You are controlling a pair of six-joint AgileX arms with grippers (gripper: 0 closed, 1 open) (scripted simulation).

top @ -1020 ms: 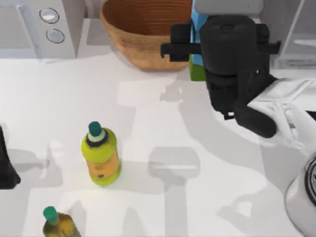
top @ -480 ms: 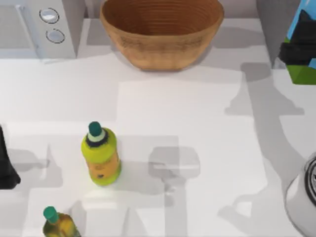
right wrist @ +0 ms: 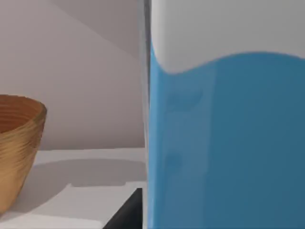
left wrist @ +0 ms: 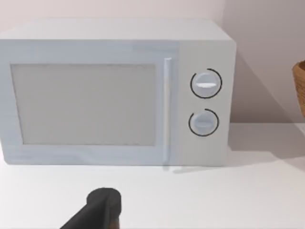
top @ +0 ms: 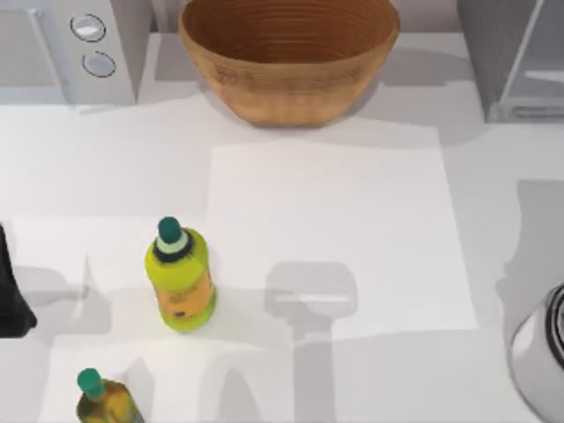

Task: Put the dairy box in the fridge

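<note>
Bright, even light. Soft grey shadows cross the white bench [top: 335, 194]; the bottle [top: 180, 280] and bowl [top: 288, 55] cast faint ones. No glare.

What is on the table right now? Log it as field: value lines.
dairy box: close before the right wrist camera, white top, blue side
fridge: table's back right corner
microwave: back left corner, two dials
wicker bowl: back middle, upright
yellow-green bottle: upright, left of centre
second bottle: front left
left arm: parked at left edge
</note>
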